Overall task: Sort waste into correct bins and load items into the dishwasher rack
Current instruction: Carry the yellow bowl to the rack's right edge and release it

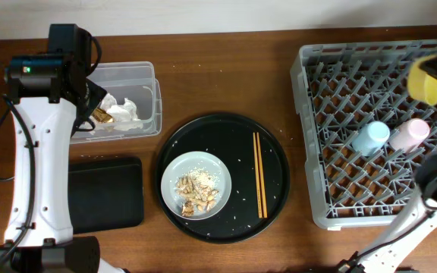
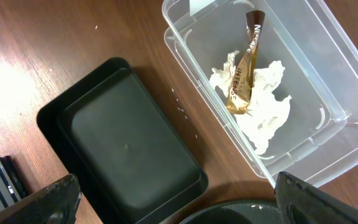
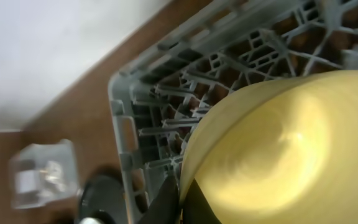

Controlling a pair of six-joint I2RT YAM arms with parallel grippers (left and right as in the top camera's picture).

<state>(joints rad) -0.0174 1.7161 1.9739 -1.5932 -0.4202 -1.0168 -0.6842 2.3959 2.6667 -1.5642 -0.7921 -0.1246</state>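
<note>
Crumpled white paper tissue (image 1: pixel 124 112) is lying in the clear plastic tub (image 1: pixel 150 72), upper left. Your left gripper (image 2: pixel 185 199) is gaping; your right gripper (image 3: pixel 180 198) is pinching the small yellow bowl (image 1: pixel 427 83) over the grey pegged plastic rack (image 1: pixel 317 152). Beige food scraps (image 1: pixel 196 191) and brown wooden chopsticks (image 1: pixel 259 174) are waiting at centre.

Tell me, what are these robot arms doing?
Tidying up. The right pincer holds the yellow bowl over the dishwasher rack, where a pink cup and blue cup already lie. The left pincer hangs open near the clear tub holding tissue and a brown wrapper. The grey bowl of food scraps and the chopsticks wait on the round tray.
</note>
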